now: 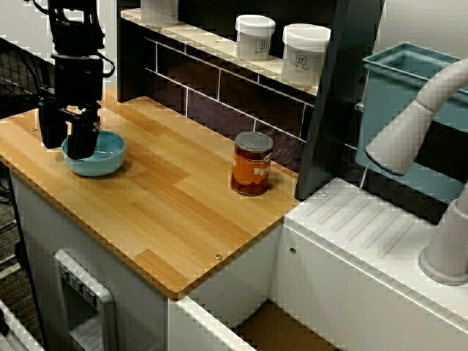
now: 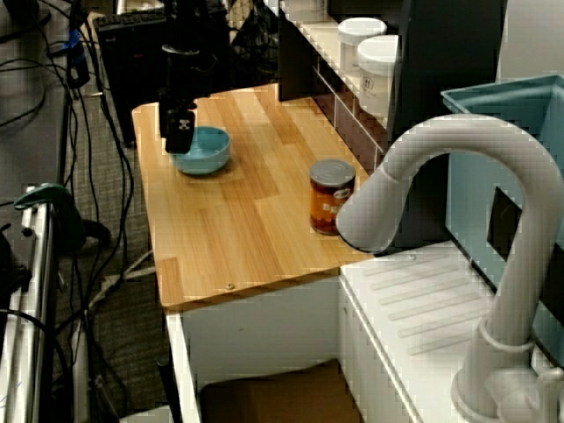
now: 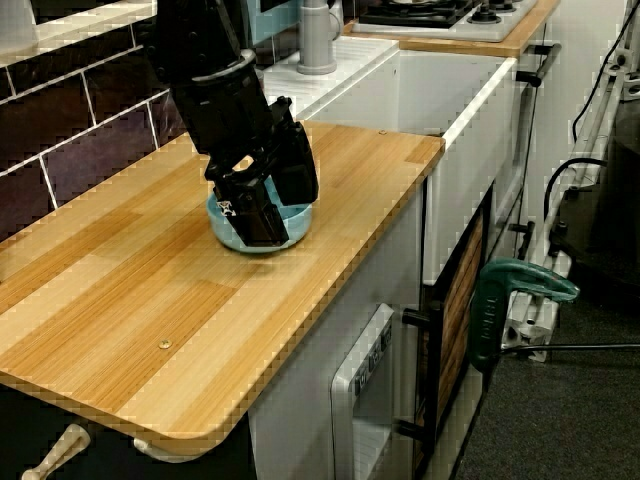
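A light blue bowl [image 1: 102, 157] [image 2: 207, 152] [image 3: 216, 218] sits near the left end of the wooden counter [image 1: 168, 212]. My black gripper [image 1: 67, 146] [image 2: 179, 145] [image 3: 280, 218] comes down on the bowl's left rim. One finger is inside the bowl and the other outside, and the jaws stand close together with the rim between them. The bowl rests flat on the counter. In the view from the counter's end, the fingers hide most of the bowl's inside.
An orange can [image 1: 252, 164] [image 2: 331, 196] stands upright near the counter's right end. Two white jars [image 1: 254, 36] [image 1: 305, 53] sit on the shelf behind. A white sink [image 1: 365, 241] with a curved faucet [image 2: 441, 167] lies to the right. A green clamp [image 3: 515, 290] sticks out below.
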Controlling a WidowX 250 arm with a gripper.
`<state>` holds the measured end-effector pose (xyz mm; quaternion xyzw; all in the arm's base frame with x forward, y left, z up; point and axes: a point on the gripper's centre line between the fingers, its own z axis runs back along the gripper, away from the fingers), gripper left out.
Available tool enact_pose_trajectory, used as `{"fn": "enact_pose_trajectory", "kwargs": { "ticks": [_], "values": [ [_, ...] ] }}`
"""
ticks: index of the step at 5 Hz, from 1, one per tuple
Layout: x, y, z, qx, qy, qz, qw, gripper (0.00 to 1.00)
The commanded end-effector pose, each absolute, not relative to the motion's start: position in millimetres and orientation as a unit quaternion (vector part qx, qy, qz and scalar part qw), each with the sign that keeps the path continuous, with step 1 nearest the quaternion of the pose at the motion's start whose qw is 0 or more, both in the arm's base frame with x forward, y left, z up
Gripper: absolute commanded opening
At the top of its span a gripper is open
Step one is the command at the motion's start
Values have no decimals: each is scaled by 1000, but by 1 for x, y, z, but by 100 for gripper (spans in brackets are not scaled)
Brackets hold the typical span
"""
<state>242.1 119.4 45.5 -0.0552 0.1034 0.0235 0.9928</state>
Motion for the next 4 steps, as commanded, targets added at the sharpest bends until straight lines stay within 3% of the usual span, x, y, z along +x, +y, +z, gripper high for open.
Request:
{"fn": "enact_pose_trajectory", "kwargs": {
  "ticks": [1,3,4],
  "values": [
    [245,106,70,-43,81,14,996,100],
    [237,93,96,-51,71,-1,996,100],
    [237,81,95,-41,66,-8,997,100]
  ]
}}
